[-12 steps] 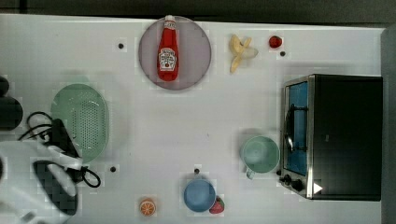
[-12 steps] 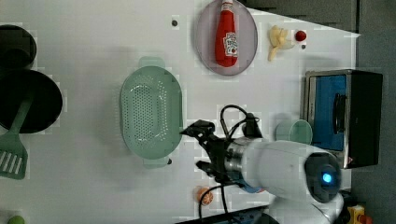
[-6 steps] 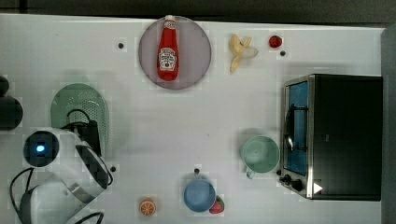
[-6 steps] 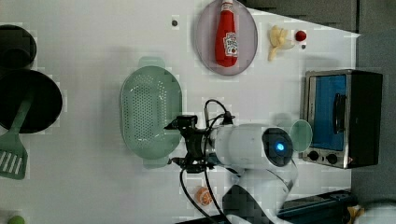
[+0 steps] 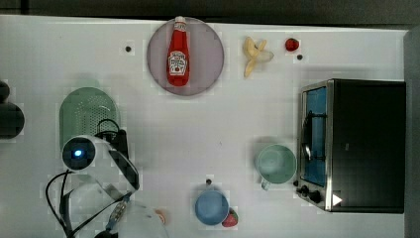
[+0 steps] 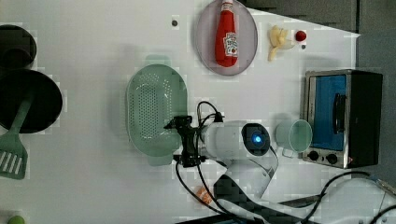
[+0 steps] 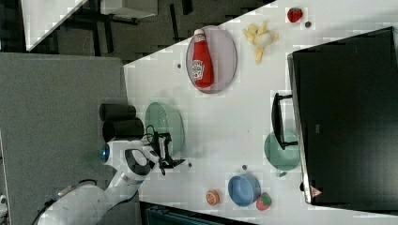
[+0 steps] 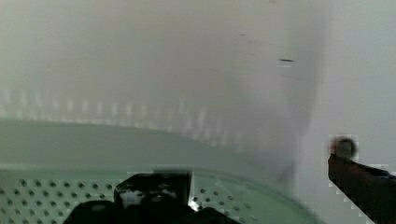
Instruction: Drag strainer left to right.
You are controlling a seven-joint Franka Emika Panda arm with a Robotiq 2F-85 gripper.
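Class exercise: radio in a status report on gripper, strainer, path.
Gripper open, at strainer rim. Strainer not gripped. Mug sits rightward.

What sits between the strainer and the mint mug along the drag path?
Nothing: in the top view, bare white table runs from the strainer to the mug.

A white tabletop (image 5: 218, 124) is seen spread across the top view, evenly lit with only soft shadows cast on it. A dark strip (image 5: 208, 6) is shown along its far edge in the top view. In the right view, a grey floor or panel (image 7: 56, 103) is seen beside the table, and dark furniture legs (image 7: 108, 23) are seen standing above it under a white surface (image 7: 47, 14).
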